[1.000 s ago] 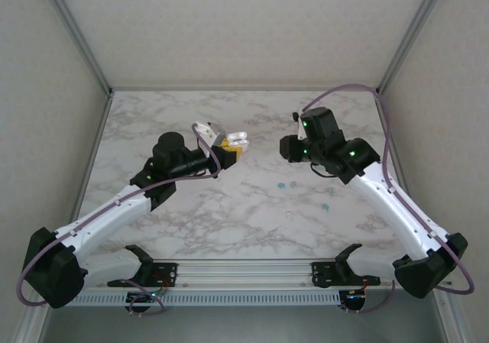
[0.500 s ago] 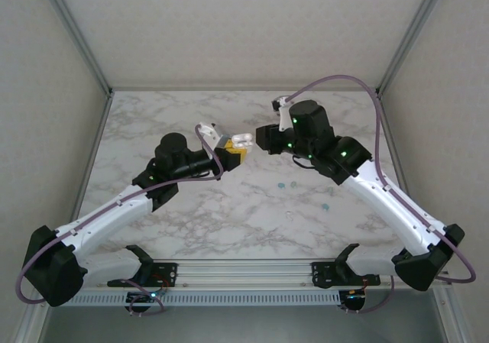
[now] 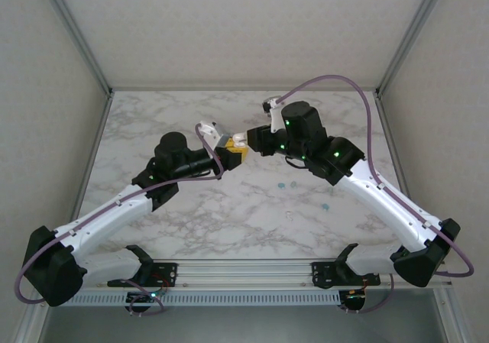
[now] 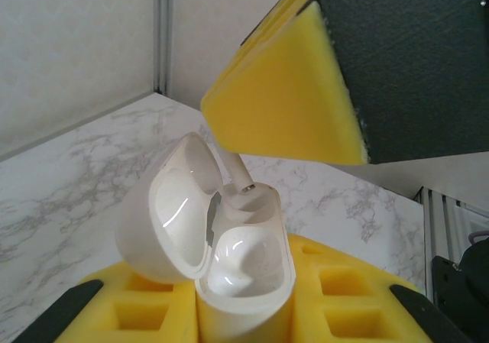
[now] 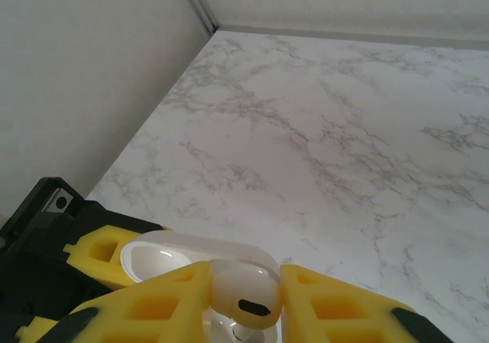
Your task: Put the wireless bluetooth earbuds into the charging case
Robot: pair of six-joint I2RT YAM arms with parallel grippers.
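A white-veined marble table point(image 3: 153, 121) sits boxed in by pale panels point(image 3: 229, 22). Above it the left gripper point(image 3: 231, 153) is clamped on the base of the charging case point(image 4: 244, 270), a glossy white shell held upright between yellow foam pads point(image 4: 137, 312) with its lid point(image 4: 172, 205) hinged open. The right gripper point(image 3: 247, 139) faces it from the opposite side, pinching a white earbud point(image 5: 241, 293) whose stem reaches down into the open case, the bud's head just above the rim.

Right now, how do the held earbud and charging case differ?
The earbud is far smaller than the charging case. The case stands open, lid tipped back, in the left gripper; the earbud, one solid piece, hangs over it in the right gripper. Both are glossy white.
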